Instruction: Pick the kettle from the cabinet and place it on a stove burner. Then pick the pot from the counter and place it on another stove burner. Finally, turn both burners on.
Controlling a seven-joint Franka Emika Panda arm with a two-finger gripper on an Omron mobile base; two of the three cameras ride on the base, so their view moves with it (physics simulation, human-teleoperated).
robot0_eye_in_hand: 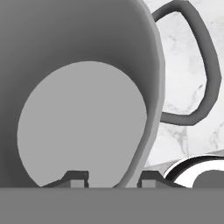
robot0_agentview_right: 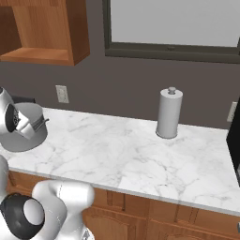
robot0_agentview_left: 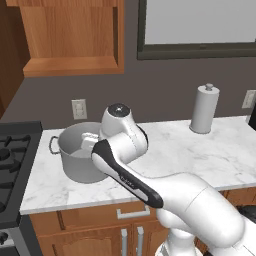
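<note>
Here's the pot (robot0_agentview_left: 80, 152) sitting at the left of the frame on the white marble counter (robot0_agentview_left: 200, 155), just beside the black stove (robot0_agentview_left: 12, 165), and the white arm bends right over its rim. In the hand view the fingers (robot0_eye_in_hand: 151, 178) straddle the pot's wall (robot0_eye_in_hand: 151, 113), one tip inside the bowl and one outside at the bottom of the frame, open around that rim, with a loop handle (robot0_eye_in_hand: 205, 74) curving at the upper right. Over on the right, the tall grey cylinder (robot0_agentview_right: 168, 112) stands well apart from the pot, under the window (robot0_agentview_right: 173, 23).
</note>
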